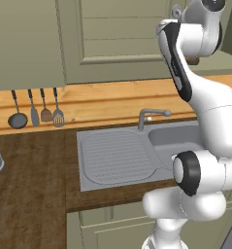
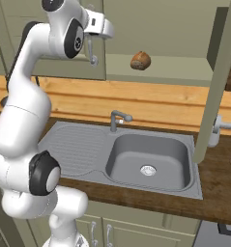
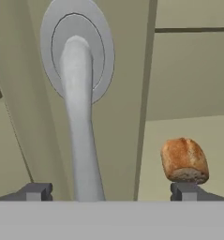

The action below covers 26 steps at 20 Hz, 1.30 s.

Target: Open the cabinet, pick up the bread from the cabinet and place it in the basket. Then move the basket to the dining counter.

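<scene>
Grey curved handle (image 3: pixel 80 140) nearest; bread (image 3: pixel 184 160) small, orange-brown, crusty.

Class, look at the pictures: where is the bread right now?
The bread sits on the shelf inside the open cabinet, above the sink in the right base view; in the hand view it lies right of the bar handle.

I see the bread (image 2: pixel 140 61) sitting on the shelf inside the open cabinet (image 2: pixel 158 34), above the sink (image 2: pixel 148 159); the faucet (image 2: pixel 118 119) stands behind the sink; the cabinet handle (image 3: pixel 80 140) lies between my fingers (image 3: pixel 36 191), the bread to its right.
</scene>
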{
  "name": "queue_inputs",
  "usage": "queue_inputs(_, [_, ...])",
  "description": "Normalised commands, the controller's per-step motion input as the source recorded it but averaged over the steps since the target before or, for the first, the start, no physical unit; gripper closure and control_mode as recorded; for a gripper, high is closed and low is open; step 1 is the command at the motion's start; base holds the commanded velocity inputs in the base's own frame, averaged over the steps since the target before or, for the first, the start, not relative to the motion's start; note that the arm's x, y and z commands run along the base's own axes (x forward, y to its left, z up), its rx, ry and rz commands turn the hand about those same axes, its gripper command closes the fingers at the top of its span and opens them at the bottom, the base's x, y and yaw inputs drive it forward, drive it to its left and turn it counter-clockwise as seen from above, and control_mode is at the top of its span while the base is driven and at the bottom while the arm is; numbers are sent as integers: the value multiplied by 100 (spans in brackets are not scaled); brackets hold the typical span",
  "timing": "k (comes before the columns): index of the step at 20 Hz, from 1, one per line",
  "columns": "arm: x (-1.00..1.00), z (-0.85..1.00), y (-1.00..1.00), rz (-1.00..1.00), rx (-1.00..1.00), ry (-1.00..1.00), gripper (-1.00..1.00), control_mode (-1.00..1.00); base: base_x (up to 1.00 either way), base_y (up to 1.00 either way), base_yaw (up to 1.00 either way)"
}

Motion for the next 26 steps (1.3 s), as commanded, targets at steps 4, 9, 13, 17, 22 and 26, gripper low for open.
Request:
queue_inputs(4, [54, -11, 11, 0, 0, -9, 100, -100, 0, 0, 0])
queue_inputs(9, [33, -1, 11, -1, 0, -4, 100, -100, 0, 0, 0])
queue_inputs(13, [-36, 0, 0, -4, 0, 0, 100, -100, 0, 0, 0])
queue_inputs(17, [-98, 0, 37, -12, -4, 7, 100, -100, 0, 0, 0])
queue_inputs(22, [-100, 0, 68, -17, -8, 7, 100, -100, 0, 0, 0])
queue_inputs(26, [-100, 0, 71, -24, -4, 2, 100, -100, 0, 0, 0])
